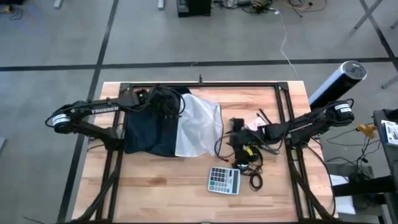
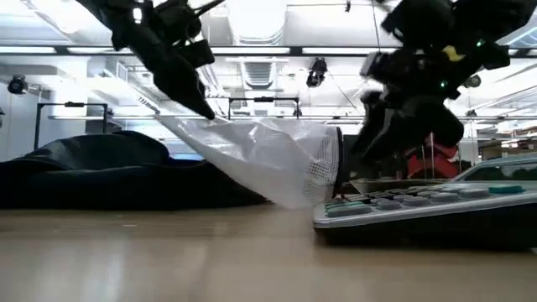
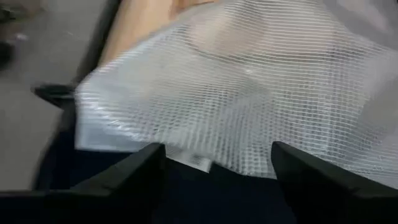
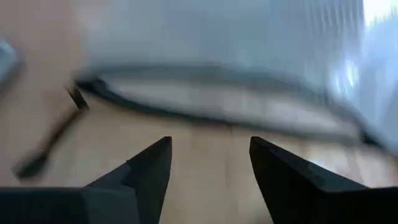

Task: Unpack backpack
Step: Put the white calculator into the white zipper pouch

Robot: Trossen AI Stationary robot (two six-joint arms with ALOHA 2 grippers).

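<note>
The dark navy backpack [image 1: 146, 134] lies slumped on the table's left half [image 2: 92, 168]. A silvery-grey mesh pouch [image 1: 200, 124] lies partly on its right side. In the low view the pouch [image 2: 268, 155] slopes from a raised left end down to the tabletop. My left gripper [image 1: 166, 102] is open above that raised end, and the pouch's edge [image 3: 186, 155] lies between its fingers. My right gripper [image 1: 238, 134] is open and low over the wood, just right of the pouch. It faces the pouch's zipped edge [image 4: 217, 87] with nothing between its fingers [image 4: 210, 162]. My left gripper's open fingers [image 3: 137, 171] come down slanting from the left onto the pouch's raised end [image 2: 210, 117], above the backpack. Whether they touch the pouch cannot be told.
Black headphones with cables [image 1: 249, 158] lie below my right gripper. A grey calculator [image 1: 224, 180] sits near the front edge [image 2: 436, 210]. Black frame rails [image 1: 286, 112] run along the table's sides and back. A dark cylinder [image 1: 339, 84] stands off the table's right.
</note>
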